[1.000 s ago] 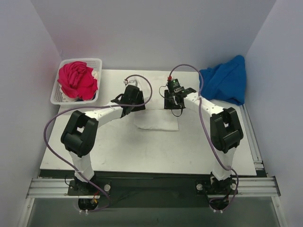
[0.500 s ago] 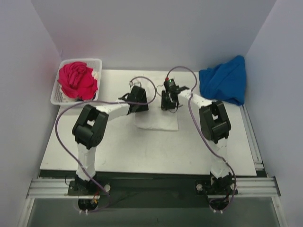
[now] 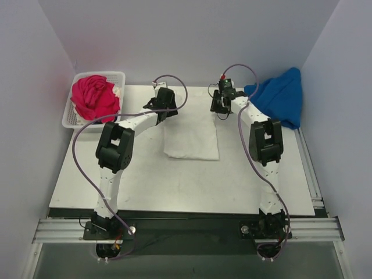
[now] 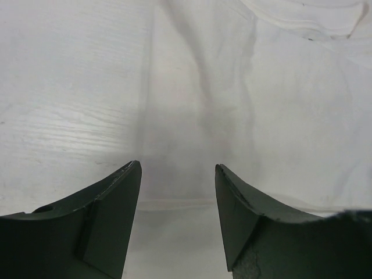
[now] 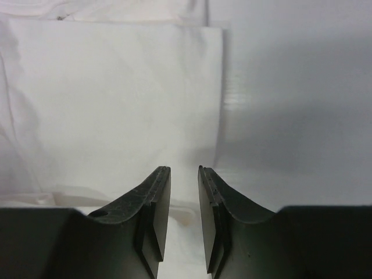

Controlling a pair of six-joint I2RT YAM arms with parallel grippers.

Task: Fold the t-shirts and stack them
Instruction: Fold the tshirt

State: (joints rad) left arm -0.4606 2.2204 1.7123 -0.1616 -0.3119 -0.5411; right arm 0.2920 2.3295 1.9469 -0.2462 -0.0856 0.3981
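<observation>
Both your arms have swung from mid-shirt out toward the 12 o'clock edge of the folded white shirt (image 3: 192,135), so this fold looks finished. It lies mid-table, long axis running 12 to 6. The left claw (image 4: 177,168) is spread and empty. The right claw (image 5: 184,168) is nearly pressed together, pinching nothing.

A folded shirt (image 3: 192,136) lies mid-table (image 3: 174,186), toward the far side. At the far left corner sits a basket (image 3: 68,121) with a bunched shirt (image 3: 93,97) in it. Another shirt (image 3: 279,99) is heaped far right. The left gripper (image 4: 177,168) and right gripper (image 5: 184,168) are at the folded shirt's left and right sides.
</observation>
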